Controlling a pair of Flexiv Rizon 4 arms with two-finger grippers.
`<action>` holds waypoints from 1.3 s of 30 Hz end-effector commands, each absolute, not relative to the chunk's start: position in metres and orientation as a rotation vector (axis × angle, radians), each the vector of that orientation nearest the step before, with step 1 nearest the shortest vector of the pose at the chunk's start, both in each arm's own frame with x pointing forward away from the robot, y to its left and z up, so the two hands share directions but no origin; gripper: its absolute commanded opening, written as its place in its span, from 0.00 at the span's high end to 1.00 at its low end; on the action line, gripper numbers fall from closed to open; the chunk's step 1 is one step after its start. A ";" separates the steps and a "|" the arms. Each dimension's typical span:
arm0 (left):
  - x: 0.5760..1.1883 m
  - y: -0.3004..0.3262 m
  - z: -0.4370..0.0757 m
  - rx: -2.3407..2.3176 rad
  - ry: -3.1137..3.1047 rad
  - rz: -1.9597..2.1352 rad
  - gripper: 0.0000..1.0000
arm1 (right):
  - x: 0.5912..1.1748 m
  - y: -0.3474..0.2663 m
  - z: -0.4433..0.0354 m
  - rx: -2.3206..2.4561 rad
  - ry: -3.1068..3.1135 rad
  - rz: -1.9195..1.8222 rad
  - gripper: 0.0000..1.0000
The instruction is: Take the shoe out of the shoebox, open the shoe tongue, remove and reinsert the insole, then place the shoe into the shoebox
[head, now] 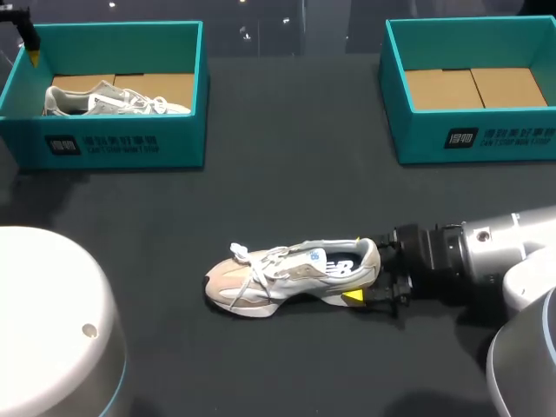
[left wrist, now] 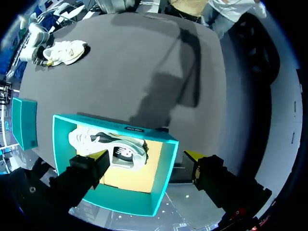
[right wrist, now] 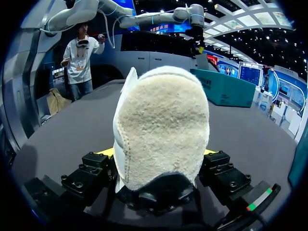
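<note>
Shoe (head: pixel 295 274) stands on its sole mid-table (head: pixel 287 174), toe toward the left arm's side, heel clamped between both fingers of the right gripper (head: pixel 369 287), which comes in low from the right. Well apart at the table's far side, the left box (head: pixel 122 143) holds a second shoe (head: pixel 113 100) on a cardboard floor, and the left gripper (left wrist: pixel 148 156) hangs above it with fingers spread wide, holding nothing. The right box (head: pixel 473 135), far right, shows only its cardboard floor.
</note>
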State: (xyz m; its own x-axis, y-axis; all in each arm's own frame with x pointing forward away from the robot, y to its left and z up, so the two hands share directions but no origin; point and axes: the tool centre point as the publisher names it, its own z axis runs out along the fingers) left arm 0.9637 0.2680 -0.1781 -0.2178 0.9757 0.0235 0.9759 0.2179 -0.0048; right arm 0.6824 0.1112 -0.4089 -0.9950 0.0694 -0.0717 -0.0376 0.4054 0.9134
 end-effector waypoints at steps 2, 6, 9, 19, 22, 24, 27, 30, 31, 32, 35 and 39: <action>0.914 0.244 -0.174 -1.233 -2.836 -0.126 0.00 | 0.682 0.111 -0.409 0.030 2.553 1.655 1.00; 0.892 0.225 -0.177 -1.007 -2.900 -0.112 0.00 | 0.682 0.111 -0.409 0.030 2.553 1.655 1.00; 0.879 0.207 -0.177 -0.883 -2.928 -0.078 0.00 | 0.682 0.111 -0.409 0.030 2.553 1.655 1.00; 0.843 0.169 -0.178 -0.715 -2.964 -0.036 0.00 | 0.682 0.111 -0.409 0.030 2.553 1.655 1.00; 0.843 0.169 -0.178 -0.715 -2.964 -0.036 0.00 | 0.682 0.111 -0.409 0.030 2.553 1.655 1.00; 0.843 0.169 -0.178 -0.715 -2.964 -0.036 0.00 | 0.682 0.111 -0.409 0.030 2.553 1.655 1.00; 0.843 0.169 -0.178 -0.715 -2.964 -0.036 0.00 | 0.682 0.111 -0.409 0.030 2.553 1.655 1.00; 0.843 0.169 -0.178 -0.715 -2.964 -0.036 0.00 | 0.682 0.111 -0.409 0.030 2.553 1.655 1.00; 0.843 0.169 -0.178 -0.715 -2.964 -0.036 0.00 | 0.682 0.111 -0.409 0.030 2.553 1.655 1.00; 0.838 0.166 -0.177 -0.684 -2.966 0.028 0.00 | 0.682 0.111 -0.409 0.030 2.553 1.655 1.00; 0.810 0.151 -0.179 -0.501 -3.047 0.049 0.00 | 0.682 0.111 -0.409 0.030 2.553 1.655 1.00; 0.778 0.128 -0.179 -0.129 -3.043 -0.009 0.00 | 0.682 0.111 -0.409 0.030 2.553 1.655 1.00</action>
State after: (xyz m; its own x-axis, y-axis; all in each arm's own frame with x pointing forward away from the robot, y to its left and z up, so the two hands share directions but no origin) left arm 0.8071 0.1410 -0.1788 -0.9549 0.2753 0.1109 0.2698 0.9609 -0.0624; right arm 0.6826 0.1116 -0.4091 -0.9951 0.0690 -0.0711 -0.0373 0.4049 0.9136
